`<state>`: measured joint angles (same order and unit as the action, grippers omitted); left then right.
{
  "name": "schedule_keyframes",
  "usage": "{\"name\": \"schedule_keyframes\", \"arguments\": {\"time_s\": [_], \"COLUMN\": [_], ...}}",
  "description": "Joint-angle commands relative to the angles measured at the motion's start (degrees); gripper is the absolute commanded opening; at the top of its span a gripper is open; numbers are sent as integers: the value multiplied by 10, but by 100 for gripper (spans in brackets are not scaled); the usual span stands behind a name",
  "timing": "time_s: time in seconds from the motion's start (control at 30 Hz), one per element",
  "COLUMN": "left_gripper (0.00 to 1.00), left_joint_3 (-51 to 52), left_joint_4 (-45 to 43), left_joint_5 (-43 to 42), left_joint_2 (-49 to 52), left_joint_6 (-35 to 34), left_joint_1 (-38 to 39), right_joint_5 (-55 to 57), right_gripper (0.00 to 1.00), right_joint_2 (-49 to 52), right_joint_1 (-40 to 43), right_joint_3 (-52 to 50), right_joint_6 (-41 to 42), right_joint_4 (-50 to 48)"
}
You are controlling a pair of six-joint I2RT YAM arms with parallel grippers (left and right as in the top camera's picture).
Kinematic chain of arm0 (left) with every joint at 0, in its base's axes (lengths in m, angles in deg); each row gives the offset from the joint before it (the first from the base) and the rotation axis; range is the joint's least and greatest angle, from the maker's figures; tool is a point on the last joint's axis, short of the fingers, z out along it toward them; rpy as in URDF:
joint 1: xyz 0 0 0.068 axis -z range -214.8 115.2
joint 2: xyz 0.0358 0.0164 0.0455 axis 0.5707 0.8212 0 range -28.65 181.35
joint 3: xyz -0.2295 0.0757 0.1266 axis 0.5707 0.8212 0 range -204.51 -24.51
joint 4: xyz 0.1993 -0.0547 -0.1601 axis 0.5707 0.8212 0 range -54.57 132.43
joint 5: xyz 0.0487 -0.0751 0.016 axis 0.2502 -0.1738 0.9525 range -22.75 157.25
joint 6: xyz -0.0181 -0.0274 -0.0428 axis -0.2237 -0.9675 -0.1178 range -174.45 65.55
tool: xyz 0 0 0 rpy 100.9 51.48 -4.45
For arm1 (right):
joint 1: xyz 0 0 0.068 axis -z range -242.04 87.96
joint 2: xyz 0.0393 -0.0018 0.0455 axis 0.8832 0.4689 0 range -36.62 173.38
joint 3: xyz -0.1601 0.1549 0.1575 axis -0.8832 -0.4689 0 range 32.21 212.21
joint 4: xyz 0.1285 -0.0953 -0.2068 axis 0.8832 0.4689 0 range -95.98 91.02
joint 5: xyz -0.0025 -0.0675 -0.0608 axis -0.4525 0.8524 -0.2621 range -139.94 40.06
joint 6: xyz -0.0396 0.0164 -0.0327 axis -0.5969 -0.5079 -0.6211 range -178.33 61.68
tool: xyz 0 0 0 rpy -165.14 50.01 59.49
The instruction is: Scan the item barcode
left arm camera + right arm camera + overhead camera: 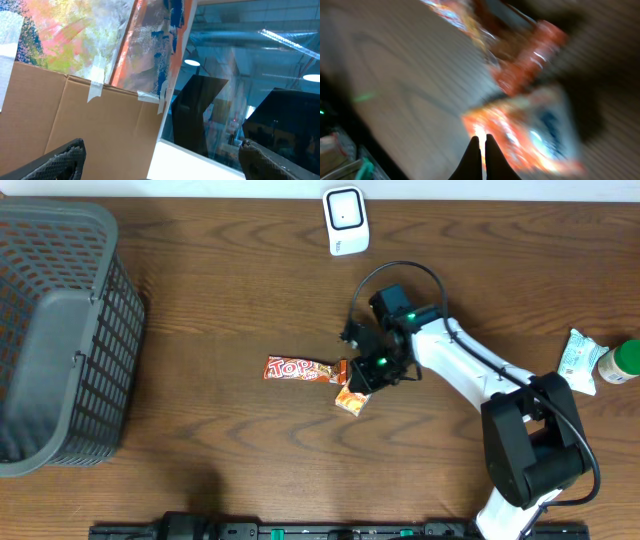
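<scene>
While the right end effector (481, 139) has its fingers pressed together, tips just at a small orange packet (351, 400), blur hides whether they touch it. The packet lies on the wooden table (200, 440) just beside a red candy bar (298, 369), well apart from the white scanner (346, 220). The left end effector (160, 152) stands spread wide, holding nothing.

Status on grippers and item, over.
Left gripper open, aimed away from table. Right gripper shut, empty, above orange packet. Top bar beside it. Scanner unobstructed.
</scene>
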<state>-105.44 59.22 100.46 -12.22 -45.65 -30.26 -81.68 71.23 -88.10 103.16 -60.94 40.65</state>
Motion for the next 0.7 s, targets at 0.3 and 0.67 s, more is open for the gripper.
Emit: {"name": "schedule_keyframes", "arguments": {"time_s": [0.3, 0.67], "left_gripper": [98, 98], "left_joint_3": [1, 1], "left_joint_4": [-2, -2], "left_joint_5": [5, 5], "left_joint_2": [-3, -3], "left_joint_6": [-3, -3], "left_joint_1": [-3, -3], "right_joint_5": [135, 199], "right_gripper": [1, 1], "right_joint_2": [12, 43], "right_joint_1": [-94, -104], "right_joint_3": [8, 8], "right_joint_6": [120, 165], "right_joint_4": [-48, -56]}}
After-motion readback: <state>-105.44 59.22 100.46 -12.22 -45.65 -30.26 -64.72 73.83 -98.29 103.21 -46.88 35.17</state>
